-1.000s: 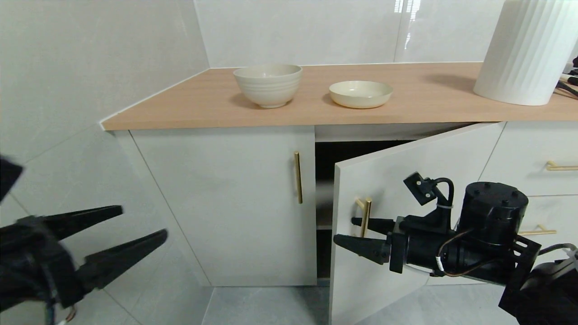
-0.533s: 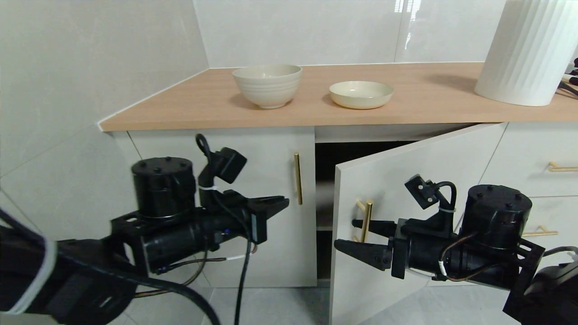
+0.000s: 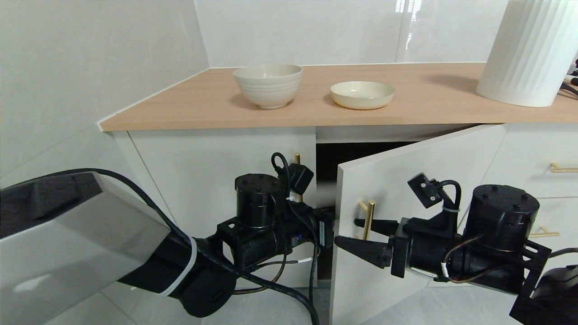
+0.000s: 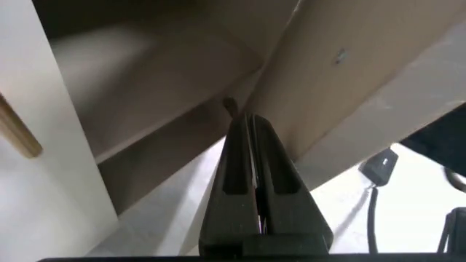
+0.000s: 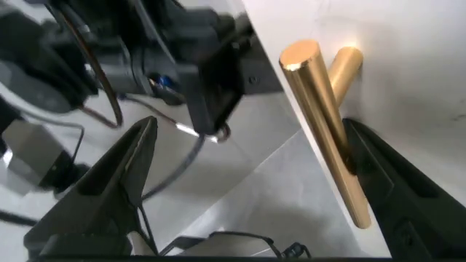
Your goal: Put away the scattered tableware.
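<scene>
On the wooden countertop (image 3: 203, 106) stand a cream ribbed bowl (image 3: 268, 85) and a shallow cream dish (image 3: 362, 94). Below them the right cabinet door (image 3: 420, 167) is partly ajar. My right gripper (image 3: 347, 231) is open, one finger on each side of the door's gold handle (image 3: 368, 219); the right wrist view shows this handle (image 5: 324, 124) close to one finger (image 5: 393, 193). My left gripper (image 3: 329, 220) is at the dark gap beside the door's free edge. In the left wrist view its fingers (image 4: 247, 167) are shut together, pointing at the door's inner face (image 4: 349, 80).
A tall white ribbed cylinder (image 3: 528, 54) stands at the counter's right end. The left cabinet door (image 3: 216, 180) is closed. Drawers with gold handles (image 3: 562, 169) lie to the right. A shelf (image 4: 145, 124) shows inside the cabinet. A tiled wall bounds the left.
My left arm swung from the lower left across to the cabinet gap, and its fingers went from open to shut. The right gripper stayed at the handle.
</scene>
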Controlling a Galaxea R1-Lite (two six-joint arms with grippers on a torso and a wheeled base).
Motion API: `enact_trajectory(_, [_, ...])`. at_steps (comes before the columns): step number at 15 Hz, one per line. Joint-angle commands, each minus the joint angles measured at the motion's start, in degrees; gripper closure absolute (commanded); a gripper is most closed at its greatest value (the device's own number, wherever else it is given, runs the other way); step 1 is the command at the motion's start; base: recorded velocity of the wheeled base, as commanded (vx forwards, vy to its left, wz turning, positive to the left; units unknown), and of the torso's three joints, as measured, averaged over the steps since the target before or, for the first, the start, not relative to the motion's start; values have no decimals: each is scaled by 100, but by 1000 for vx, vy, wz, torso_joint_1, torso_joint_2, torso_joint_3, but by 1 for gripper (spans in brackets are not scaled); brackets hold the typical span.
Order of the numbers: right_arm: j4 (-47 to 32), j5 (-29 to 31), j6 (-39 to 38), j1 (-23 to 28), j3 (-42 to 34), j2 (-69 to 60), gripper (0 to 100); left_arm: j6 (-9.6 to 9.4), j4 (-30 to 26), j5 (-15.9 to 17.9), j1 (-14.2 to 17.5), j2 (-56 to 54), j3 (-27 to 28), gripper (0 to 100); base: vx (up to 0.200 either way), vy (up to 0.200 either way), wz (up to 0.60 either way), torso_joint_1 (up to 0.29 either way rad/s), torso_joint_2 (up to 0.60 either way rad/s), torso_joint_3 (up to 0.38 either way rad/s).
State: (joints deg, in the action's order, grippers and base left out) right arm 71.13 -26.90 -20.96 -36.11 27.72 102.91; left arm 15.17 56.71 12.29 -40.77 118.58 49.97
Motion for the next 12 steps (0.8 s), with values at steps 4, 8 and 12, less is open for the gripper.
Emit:
enact_trajectory(4, [15,317,232,297,-698,-491,0,13,-20,186,-63,113,171,100,0,0,0,0,0,0])
enact_trajectory(8, [6,458,311,517,-1366,-1010,0,39,-11,283,-63,148,180,100,0,0,0,0,0,0])
enact_trajectory(12, [-574,827,1261,728,-1603,-1581,0,39,15,292,-160,7,66,100,0,0,0,0,0,0])
